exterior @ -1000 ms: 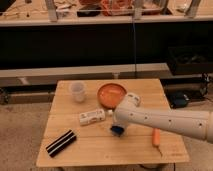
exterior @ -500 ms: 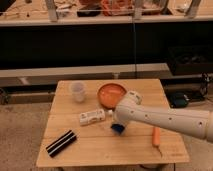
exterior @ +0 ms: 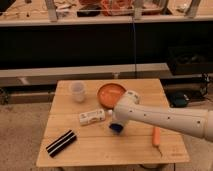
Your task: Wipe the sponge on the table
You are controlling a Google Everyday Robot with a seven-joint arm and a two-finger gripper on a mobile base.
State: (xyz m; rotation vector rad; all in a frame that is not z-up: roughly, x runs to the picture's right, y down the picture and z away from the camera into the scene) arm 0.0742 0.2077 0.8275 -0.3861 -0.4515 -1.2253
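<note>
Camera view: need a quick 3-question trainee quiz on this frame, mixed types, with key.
1. True or false: the gripper is at the sponge, on the camera side of the orange bowl.
2. What lies near the table's front-left corner? A) white cup B) striped bar C) orange stick
3. From which side of the picture does the arm reach in?
Key: 1 true; 2 B; 3 the right.

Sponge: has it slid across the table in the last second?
No, not noticeably. The sponge, under the end effector, keeps the same gap to the right of the lying white bottle on the table.
</note>
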